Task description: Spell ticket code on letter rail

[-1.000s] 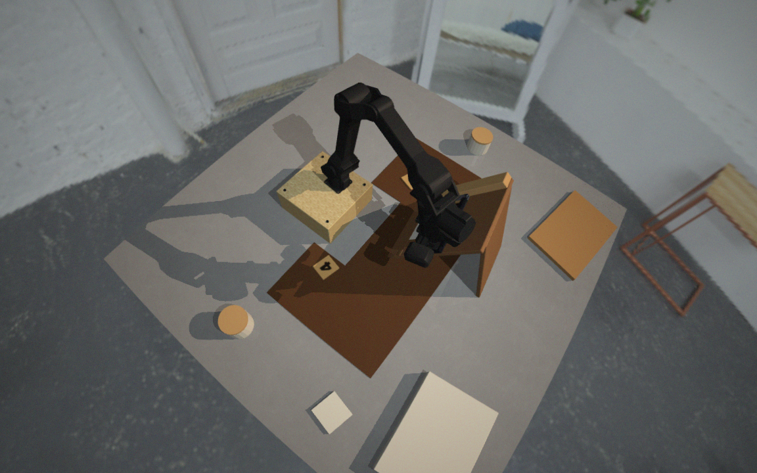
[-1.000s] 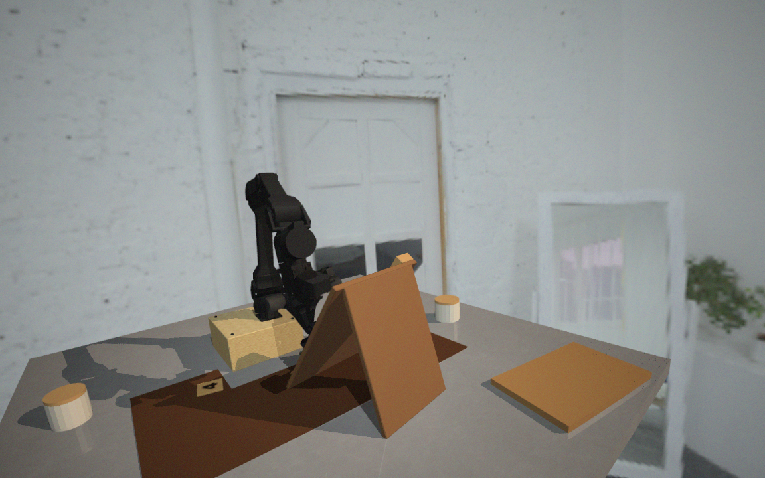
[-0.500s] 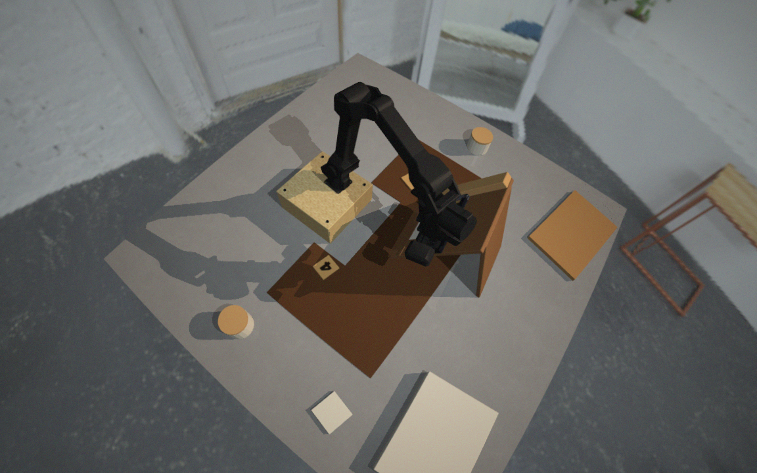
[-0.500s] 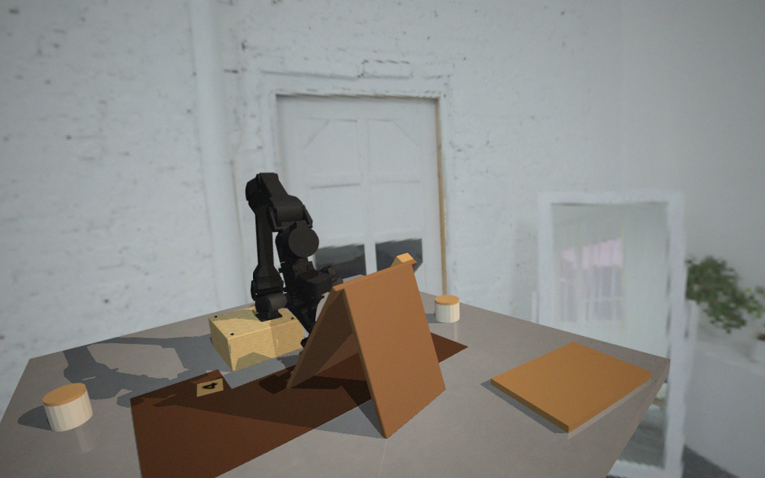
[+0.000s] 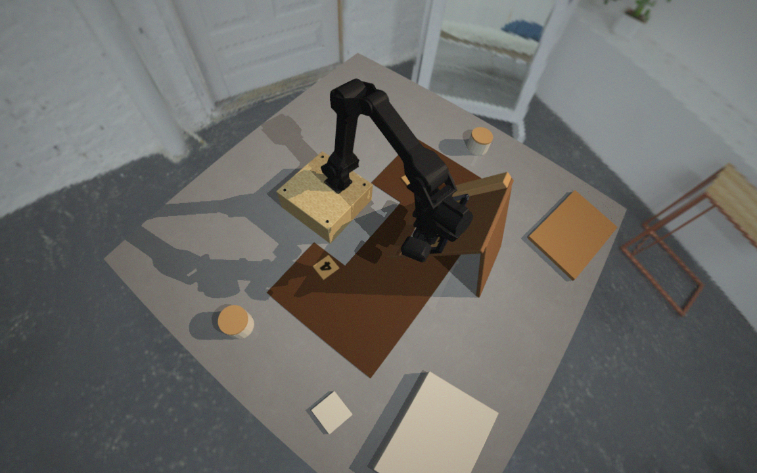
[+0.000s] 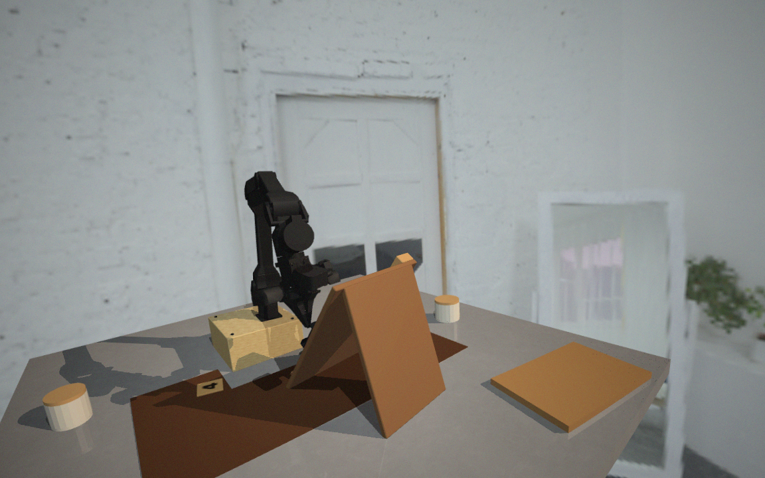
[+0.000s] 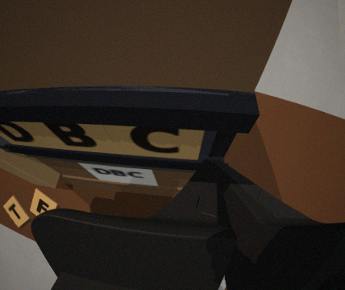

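Note:
In the wrist view the D tile [image 7: 15, 133], B tile [image 7: 73, 134] and C tile [image 7: 189, 141] sit side by side in the dark rail [image 7: 120, 114] on the board [image 7: 140, 44] [image 6: 397, 356], reading DBC. A narrow strip of bare channel shows right of the C tile. The white ticket [image 7: 152, 181] below reads DBC. My gripper [image 7: 211, 167] is shut and empty, its tips at the rail's lower right end; whether they touch it is not clear. The 4 tile [image 5: 317, 267] [image 6: 200, 389] lies loose, as do a T tile [image 7: 11, 205] and another tile [image 7: 39, 195] partly hidden by my finger.
The tented board stands on a brown mat [image 5: 363, 335] [image 6: 183, 439]. Around it are two orange-topped round jars [image 5: 234, 320] [image 5: 480, 138], an orange slab [image 5: 572, 235] [image 6: 569, 386], a small white block [image 5: 331, 412] and a large cream box [image 5: 439, 429].

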Available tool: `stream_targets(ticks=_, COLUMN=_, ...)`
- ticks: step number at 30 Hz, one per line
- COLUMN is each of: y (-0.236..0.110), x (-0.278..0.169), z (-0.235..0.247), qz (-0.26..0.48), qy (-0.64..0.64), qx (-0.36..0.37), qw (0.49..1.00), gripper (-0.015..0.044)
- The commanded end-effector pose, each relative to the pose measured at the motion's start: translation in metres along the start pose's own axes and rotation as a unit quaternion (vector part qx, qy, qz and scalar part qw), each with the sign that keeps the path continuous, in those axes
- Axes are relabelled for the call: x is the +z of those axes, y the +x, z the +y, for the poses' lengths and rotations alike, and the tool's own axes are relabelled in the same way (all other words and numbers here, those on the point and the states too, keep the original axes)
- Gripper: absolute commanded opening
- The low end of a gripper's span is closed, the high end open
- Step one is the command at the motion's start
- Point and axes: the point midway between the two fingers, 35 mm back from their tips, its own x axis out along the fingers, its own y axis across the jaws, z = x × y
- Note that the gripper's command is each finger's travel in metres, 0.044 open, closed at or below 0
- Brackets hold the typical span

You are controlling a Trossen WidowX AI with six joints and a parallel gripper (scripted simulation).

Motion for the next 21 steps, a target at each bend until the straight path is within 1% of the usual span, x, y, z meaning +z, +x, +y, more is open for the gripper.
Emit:
stream_targets(ticks=1, y=-0.003, x=-0.006, z=0.000, qz=0.003, qy=-0.001, qx=0.002, qw=1.000, gripper=0.0000)
stream_targets(ticks=9, y=-0.009, x=-0.012, z=0.000, qz=0.003, qy=-0.001, qx=0.002, qw=1.000, gripper=0.0000)
stream_targets(ticks=12, y=-0.023, x=-0.011, z=0.010, qz=-0.023, qy=-0.002, qx=-0.008, qw=1.000, gripper=0.0079)
stream_targets(ticks=17, y=-0.062, x=-0.023, z=0.042, qz=-0.105, qy=-0.006, qx=-0.024, qw=0.994, gripper=0.0210)
stream_targets(ticks=21, y=-0.086, x=-0.038, z=0.064, qz=-0.169, qy=-0.004, qx=-0.025, qw=0.985, gripper=0.0315)
